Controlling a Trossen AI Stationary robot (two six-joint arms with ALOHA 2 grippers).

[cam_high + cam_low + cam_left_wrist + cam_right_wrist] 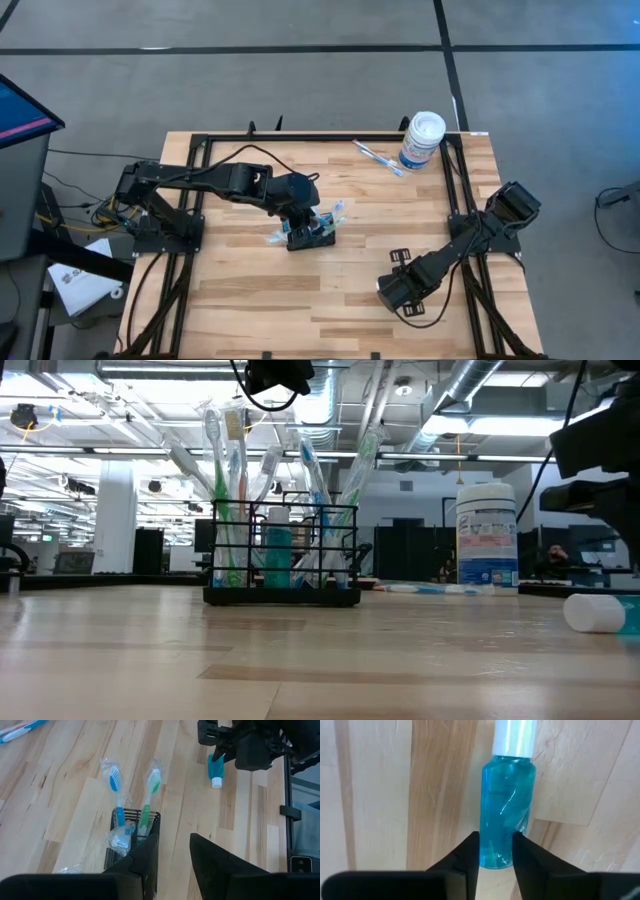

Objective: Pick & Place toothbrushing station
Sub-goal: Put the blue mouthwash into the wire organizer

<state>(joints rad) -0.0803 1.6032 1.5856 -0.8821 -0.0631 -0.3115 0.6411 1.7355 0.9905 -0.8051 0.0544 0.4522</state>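
Note:
The toothbrushing station [308, 236], a small black wire-mesh holder [283, 555], stands on its base mid-table with several wrapped toothbrushes [150, 795] upright in it. My left gripper [173, 852] hangs open above the holder, clear of the brushes, with nothing between its fingers. A clear blue bottle [502, 815] with a white cap [597, 612] lies on its side near the table's right front. My right gripper [393, 290] points down over it, closing on it. My right gripper is closing on the blue bottle with its two fingers at the two sides of the body [485, 852], near the base end and away from the cap. The fingers come from above, pointing down, and lie across the bottle. The bottle rests on its side on the table.
A white round canister [422, 140] with a blue label stands at the far right corner. Two loose wrapped toothbrushes lie beside it. A black frame rail [455, 200] runs around the wooden tabletop.

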